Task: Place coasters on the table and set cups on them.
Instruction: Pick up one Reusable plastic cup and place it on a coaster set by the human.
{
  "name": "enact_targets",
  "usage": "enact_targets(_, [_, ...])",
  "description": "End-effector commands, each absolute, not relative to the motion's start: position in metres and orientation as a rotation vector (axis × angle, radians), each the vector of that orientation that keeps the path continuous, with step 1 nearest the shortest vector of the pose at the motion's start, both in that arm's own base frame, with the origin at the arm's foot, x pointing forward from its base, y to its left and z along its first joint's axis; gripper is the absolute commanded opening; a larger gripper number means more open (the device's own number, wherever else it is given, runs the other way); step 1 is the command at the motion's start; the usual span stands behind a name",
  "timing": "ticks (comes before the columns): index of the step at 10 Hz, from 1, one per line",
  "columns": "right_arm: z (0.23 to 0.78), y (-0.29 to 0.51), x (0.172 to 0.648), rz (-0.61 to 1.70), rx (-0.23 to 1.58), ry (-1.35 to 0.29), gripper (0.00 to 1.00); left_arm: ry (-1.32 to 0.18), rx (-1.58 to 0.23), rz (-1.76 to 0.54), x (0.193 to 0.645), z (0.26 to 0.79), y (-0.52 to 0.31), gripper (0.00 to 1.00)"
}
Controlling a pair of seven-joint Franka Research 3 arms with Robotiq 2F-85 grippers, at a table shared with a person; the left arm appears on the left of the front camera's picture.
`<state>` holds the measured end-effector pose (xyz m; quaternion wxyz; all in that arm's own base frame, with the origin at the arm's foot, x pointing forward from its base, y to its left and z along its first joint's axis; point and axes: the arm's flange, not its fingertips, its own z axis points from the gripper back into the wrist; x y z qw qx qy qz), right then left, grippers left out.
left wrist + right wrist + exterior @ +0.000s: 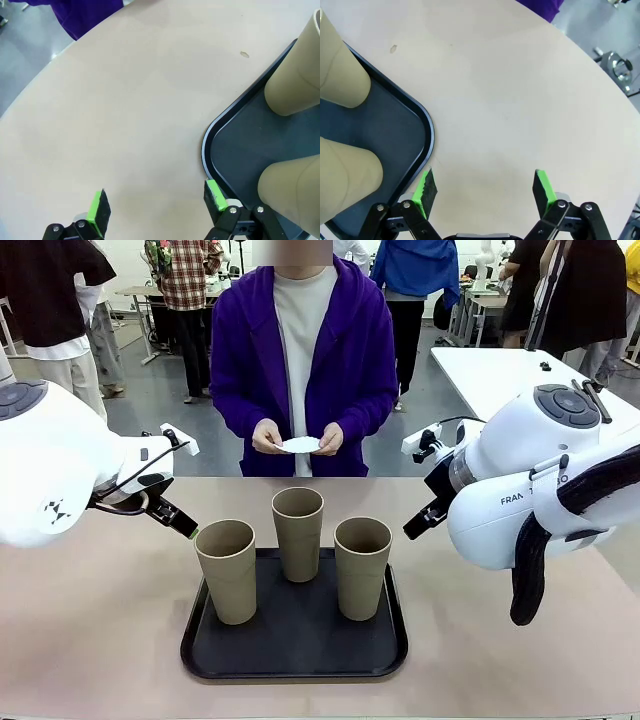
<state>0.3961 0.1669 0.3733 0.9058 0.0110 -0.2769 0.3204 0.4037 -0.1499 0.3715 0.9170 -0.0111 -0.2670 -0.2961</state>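
Holding coasters (299, 445), person's hands (267, 436) (front view).

Black tray (300, 635), white side table (500, 375)

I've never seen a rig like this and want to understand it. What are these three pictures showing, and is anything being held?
The front picture comes from a fixed camera between two white robot arms, facing a person across the beige table. The other two look along each wrist's gripper: the left gripper and the right gripper are open and empty, above the table by a black tray. Three tan cups stand on that tray. The person holds a white coaster in both hands.
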Motion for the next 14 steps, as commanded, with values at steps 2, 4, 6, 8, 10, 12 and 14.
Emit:
enact_targets(2, [0.373, 0.167, 0.396, 0.662, 0.023, -0.572, 1.0, -0.55, -0.023, -0.609, 0.404, 0.372, -0.15, 1.0])
enact_targets(4, [0.373, 0.167, 0.396, 0.662, 0.023, -0.572, 1.0, -0.55, -0.023, -0.609, 0.404, 0.372, -0.15, 1.0])
enact_targets(6, [0.373, 0.167, 0.396, 0.662, 0.023, -0.572, 1.0, -0.549, -0.023, -0.609, 0.404, 0.372, -0.15, 1.0])
enact_targets(8, [0.393, 0.166, 0.386, 0.668, -0.017, -0.59, 1.0, -0.579, 0.051, -0.626, 0.394, 0.404, -0.143, 1.0])
enact_targets(10, [0.432, 0.157, 0.349, 0.657, -0.06, -0.538, 1.0, -0.542, 0.036, -0.621, 0.366, 0.452, -0.13, 1.0])
enact_targets(12, [0.455, 0.143, 0.302, 0.617, -0.047, -0.416, 1.0, -0.377, -0.034, -0.642, 0.328, 0.477, -0.119, 1.0])
enact_targets(14, [0.463, 0.134, 0.233, 0.573, -0.09, -0.354, 1.0, -0.31, -0.035, -0.589, 0.279, 0.487, -0.109, 1.0])
